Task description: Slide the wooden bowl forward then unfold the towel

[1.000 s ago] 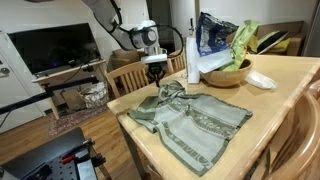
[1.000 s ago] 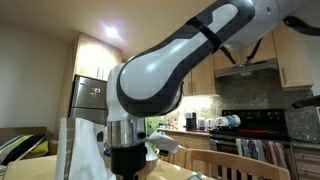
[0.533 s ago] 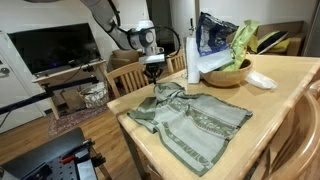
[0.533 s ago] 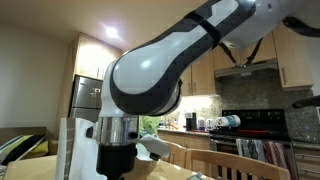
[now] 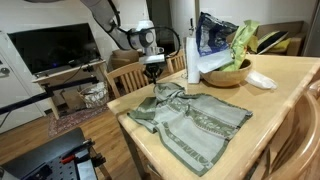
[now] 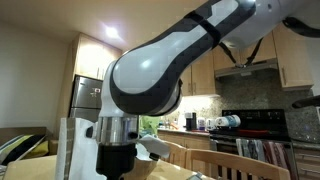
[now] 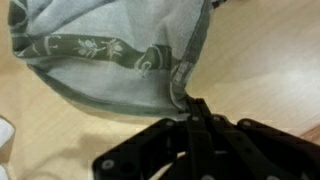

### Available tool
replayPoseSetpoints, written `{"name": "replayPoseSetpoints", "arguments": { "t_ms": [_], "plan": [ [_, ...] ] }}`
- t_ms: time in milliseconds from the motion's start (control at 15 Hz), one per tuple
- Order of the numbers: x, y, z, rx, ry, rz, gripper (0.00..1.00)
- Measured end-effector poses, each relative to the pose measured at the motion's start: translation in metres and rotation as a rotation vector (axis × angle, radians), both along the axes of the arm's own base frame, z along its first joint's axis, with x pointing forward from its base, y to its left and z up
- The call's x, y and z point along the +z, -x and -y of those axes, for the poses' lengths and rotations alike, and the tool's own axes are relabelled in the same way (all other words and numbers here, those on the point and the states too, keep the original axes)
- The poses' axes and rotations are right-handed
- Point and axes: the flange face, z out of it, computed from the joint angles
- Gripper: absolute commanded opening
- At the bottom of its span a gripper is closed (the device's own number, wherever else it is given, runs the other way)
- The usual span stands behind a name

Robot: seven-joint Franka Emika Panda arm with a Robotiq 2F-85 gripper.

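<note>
The gripper hangs over the far-left part of the wooden table, with its fingers pressed together. In the wrist view the two dark fingers meet with no gap and pinch the hemmed edge of the towel. The grey-green cloth bunches up and away from the pinch, showing a darker band with a small repeated motif. In an exterior view the rest of the towel lies across the middle of the table. It is mostly flat towards the front edge, and rumpled and lifted at the corner under the gripper. The wooden bowl sits farther back on the table, well apart from the gripper and just beyond the towel's far edge. It holds a blue-and-white bag and something green and shiny. A small white crumpled bundle lies just beside the bowl, on the bare wood. A wooden chair stands behind the gripper at the table's end. In the close exterior view the arm fills most of the frame and the fingertips are cut off at the bottom.
</note>
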Motion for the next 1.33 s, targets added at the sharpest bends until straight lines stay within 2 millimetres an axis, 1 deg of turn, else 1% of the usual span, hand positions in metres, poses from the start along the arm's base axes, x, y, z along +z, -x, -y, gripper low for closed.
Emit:
{"name": "replayPoseSetpoints", "arguments": {
  "t_ms": [467,1000,1333],
  "plan": [
    [-0.002,0.001,-0.002,0.003,0.001,-0.003,0.01],
    [0.0,0.006,-0.028,0.034,-0.019,0.002,0.01],
    [-0.001,0.0,-0.029,0.01,-0.043,0.003,0.01]
  ]
}}
